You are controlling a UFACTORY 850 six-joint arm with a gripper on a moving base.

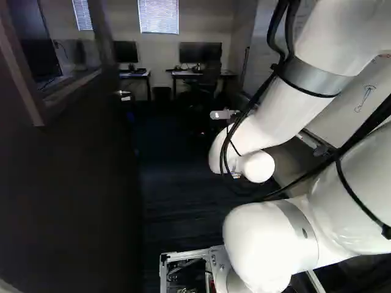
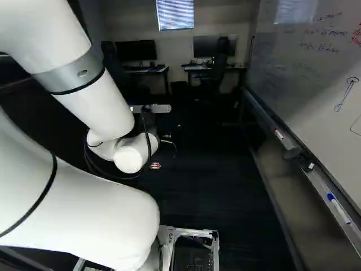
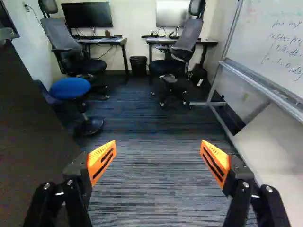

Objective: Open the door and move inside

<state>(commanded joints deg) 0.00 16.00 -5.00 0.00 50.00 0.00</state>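
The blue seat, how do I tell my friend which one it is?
Find the two desks at the far wall. Nearer, beside the dark door, is a low seat on a round foot. Its bright blue top sets it apart from the dark, wheeled office chairs.

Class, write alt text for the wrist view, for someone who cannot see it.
An open gripper hangs over striped carpet, between a dark door and a whiteboard. Ahead are a round blue stool, two desks with monitors, and two office chairs.
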